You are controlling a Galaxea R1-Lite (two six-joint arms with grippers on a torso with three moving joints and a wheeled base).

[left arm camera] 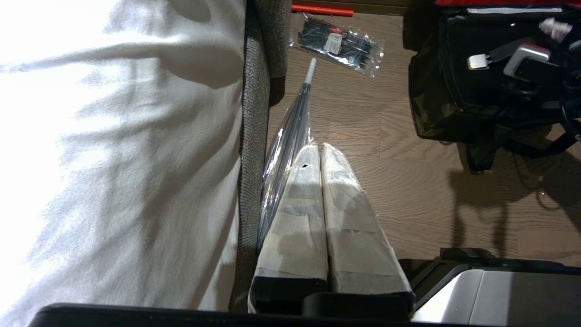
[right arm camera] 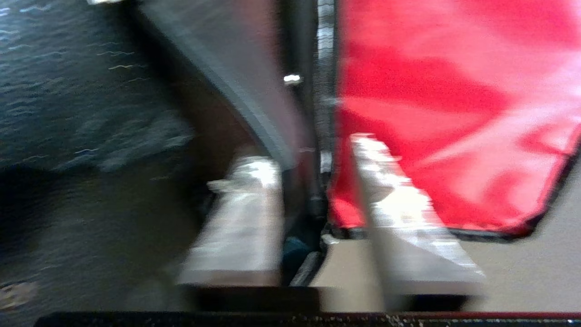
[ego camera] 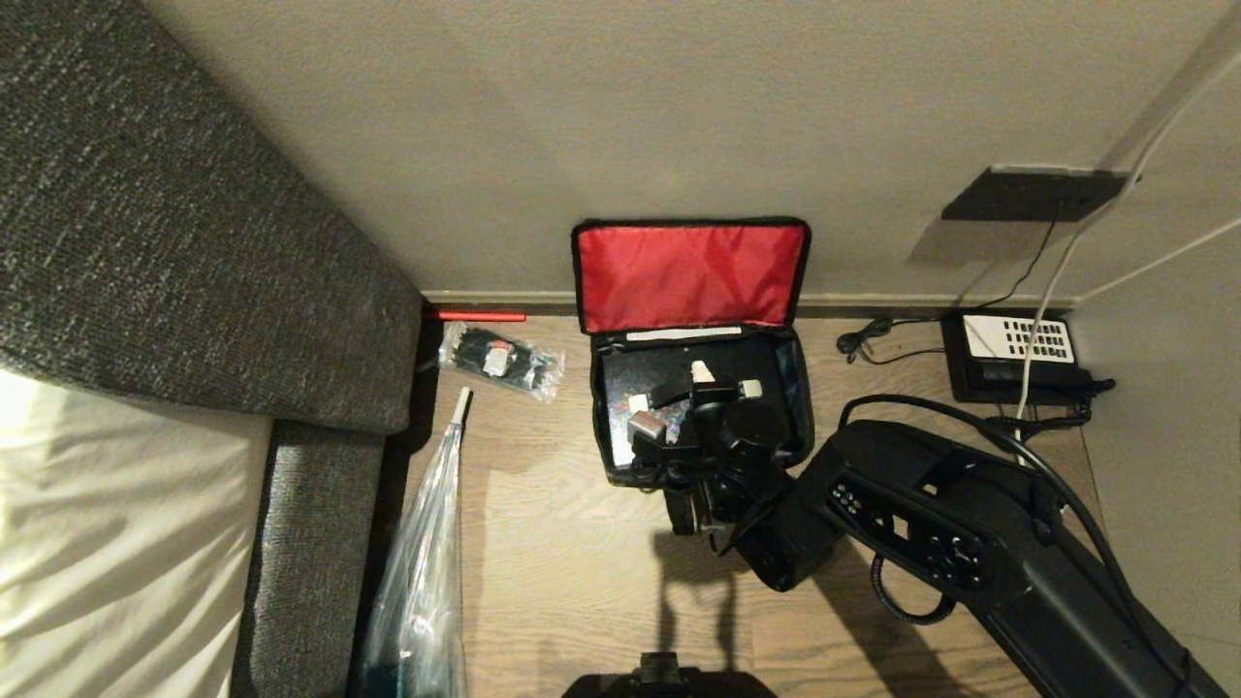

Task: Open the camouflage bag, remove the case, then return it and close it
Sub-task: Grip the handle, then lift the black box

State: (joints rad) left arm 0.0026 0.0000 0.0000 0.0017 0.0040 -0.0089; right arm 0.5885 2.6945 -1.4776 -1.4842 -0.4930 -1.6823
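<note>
Bag: the camouflage bag (ego camera: 700, 388) sits centre frame on the floor, red lid leaning back against the wall.
Case: the case (ego camera: 679, 378) lies inside, top exposed.
Right gripper (right arm camera: 317, 190): fingers partly spread, straddling the case handle, likely to lift.
Left gripper (left arm camera: 321, 154): pressed together, parked.

Case (ego camera: 669, 383): right arm hides near half. Camouflage bag (ego camera: 801, 388): outer fabric mostly out of sight in head view. Right wrist view: motion-blurred; right claw (right arm camera: 313, 181) contact undeterminable. Packet (ego camera: 499, 361): label unreadable. Umbrella (ego camera: 422, 562): cut off at bottom edge.
</note>
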